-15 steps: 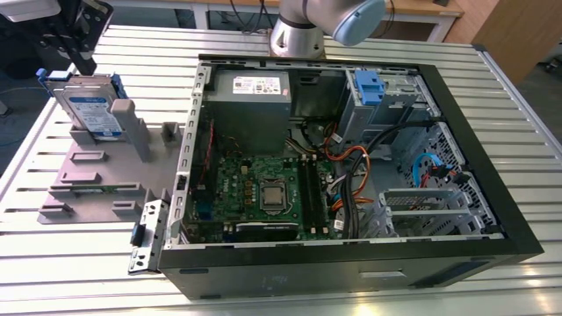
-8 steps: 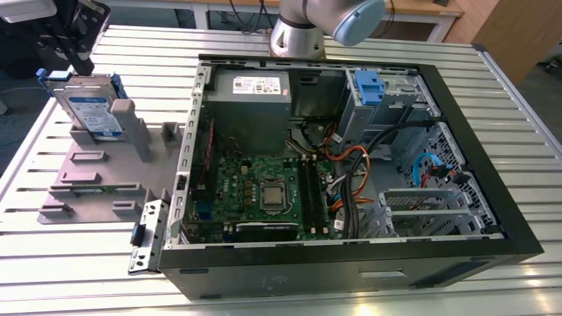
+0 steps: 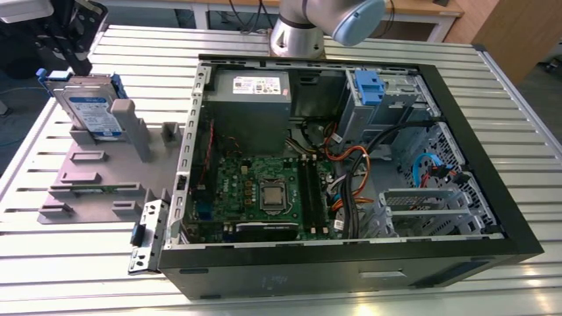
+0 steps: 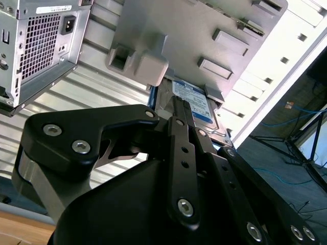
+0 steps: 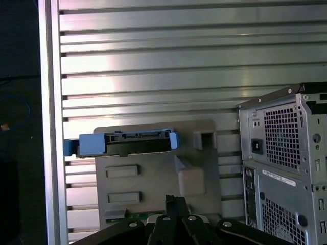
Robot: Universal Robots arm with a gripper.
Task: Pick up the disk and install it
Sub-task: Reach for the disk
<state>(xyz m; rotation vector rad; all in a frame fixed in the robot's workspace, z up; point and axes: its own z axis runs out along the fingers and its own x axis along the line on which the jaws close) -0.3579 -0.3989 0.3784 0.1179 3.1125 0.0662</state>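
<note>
Disk [image 3: 89, 105]: stood on its short end in the grey holder [image 3: 105, 178] on the bench [image 3: 491, 85], at the exterior view's left of the open computer case [image 3: 351, 263], long axis roughly upright, connector edge uppermost, labelled face turned toward the holder's empty slots. Hovered just above that edge with the tool [image 5: 176, 200], tips together and clamped on nothing. Judged the risks: striking the top edge if lowered unopened, or slipping on the blue rails [image 5: 91, 145] and dragging the holder along.

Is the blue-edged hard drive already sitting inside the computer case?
No, the disk stands on edge in the grey holder beside the open case.
</note>
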